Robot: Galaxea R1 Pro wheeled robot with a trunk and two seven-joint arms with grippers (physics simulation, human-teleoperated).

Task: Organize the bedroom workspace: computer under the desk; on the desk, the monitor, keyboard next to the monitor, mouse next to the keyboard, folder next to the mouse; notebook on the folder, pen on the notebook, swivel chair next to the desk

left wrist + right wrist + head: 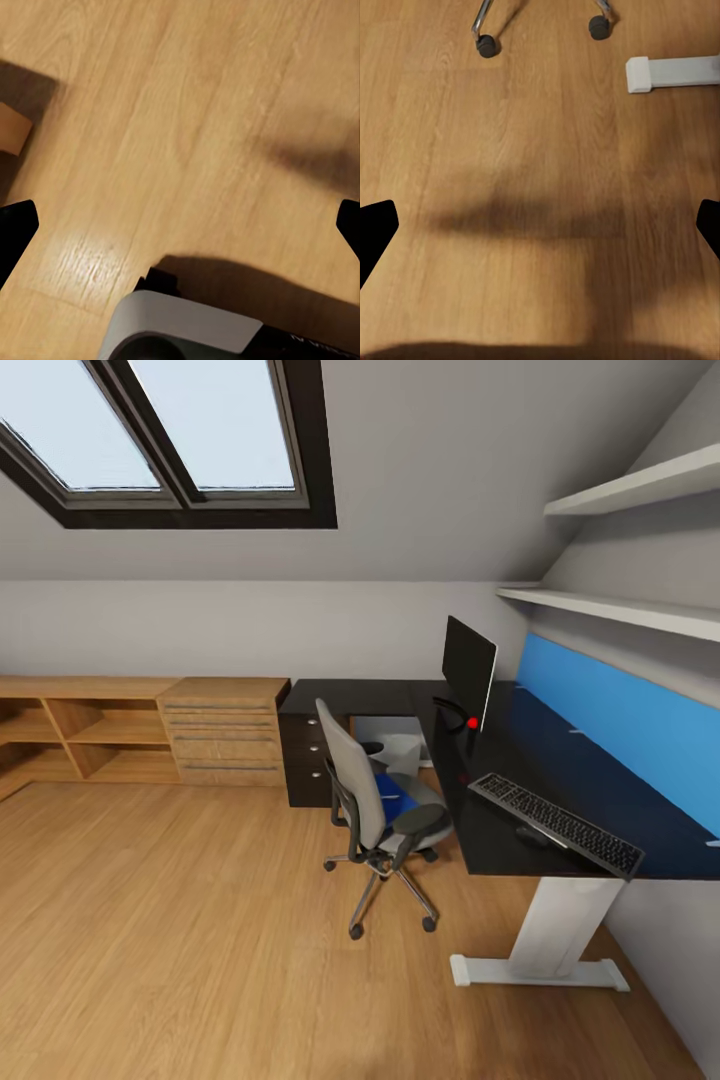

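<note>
Wooden floor (540,225) lay under both my pincers, left gripper (180,217) and right gripper (540,217) each spread wide apart, holding nothing. Ahead of the right one stood the swivel chair (372,800) with the folder (398,797) on its seat, beside the desk (560,780) carrying monitor (468,669), keyboard (556,824) and mouse (534,837).

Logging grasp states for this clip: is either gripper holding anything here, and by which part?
Nothing is held. The left gripper and right gripper are both open over bare wooden floor.

Left tool (180,221) and right tool (540,221) both spread wide, fingertips far apart, aimed down, empty.
</note>
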